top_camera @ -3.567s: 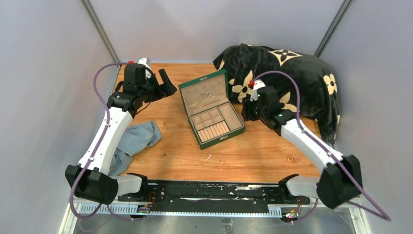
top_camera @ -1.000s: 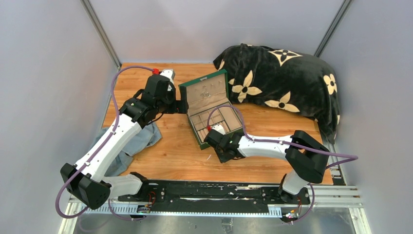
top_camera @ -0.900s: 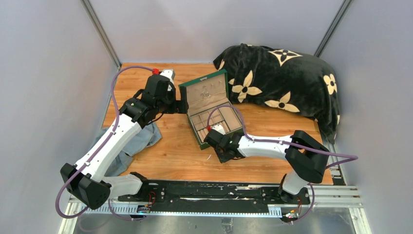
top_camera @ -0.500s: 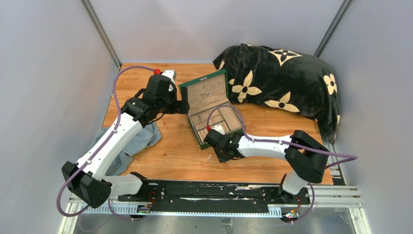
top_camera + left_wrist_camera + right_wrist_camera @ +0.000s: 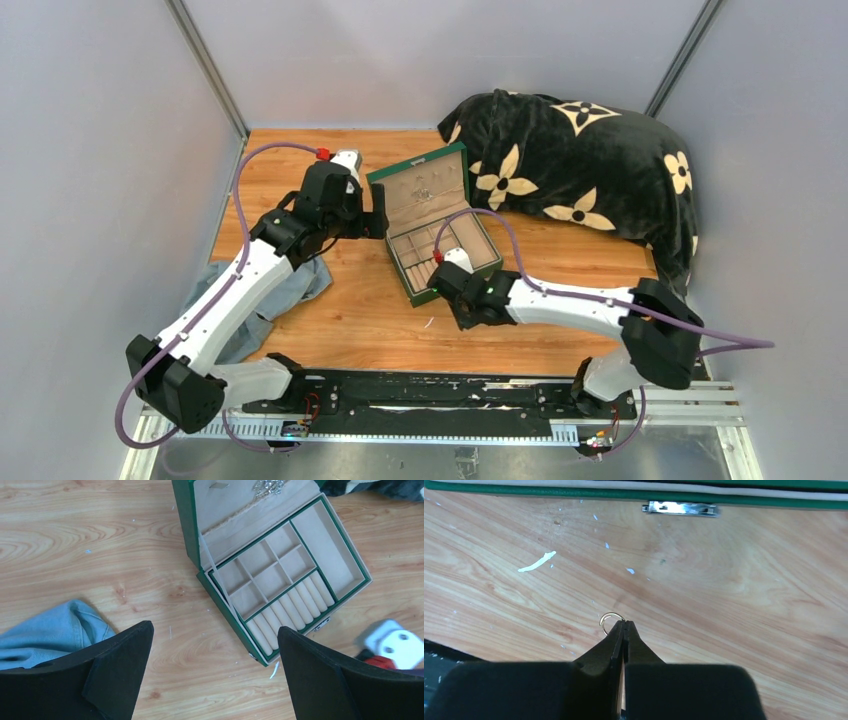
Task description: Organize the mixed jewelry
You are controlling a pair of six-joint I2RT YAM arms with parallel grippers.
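Note:
The open green jewelry box [image 5: 416, 162] stands mid-table, beige compartments showing in the left wrist view [image 5: 187, 525]. A silvery cluster [image 5: 265, 486] hangs inside its lid [image 5: 425, 187]. My right gripper [image 5: 624, 623] is shut, its tips pinching a small gold ring [image 5: 609, 618] just above the wood in front of the box's metal clasp [image 5: 680, 508]. In the top view the right gripper [image 5: 458, 318] hides the ring. My left gripper [image 5: 215, 627] is open and holds nothing, hovering by the box's left side [image 5: 376, 213].
A thin pale sliver [image 5: 536, 562] lies on the wood near the box's front corner [image 5: 274, 670]. A crumpled blue cloth [image 5: 285, 285] lies at the left. A black flowered blanket [image 5: 590, 160] fills the back right. Grey walls enclose the table.
The right jaws have closed onto the gold ring and the right arm has moved down and toward the front of the table. The left gripper has edged closer to the box, still open.

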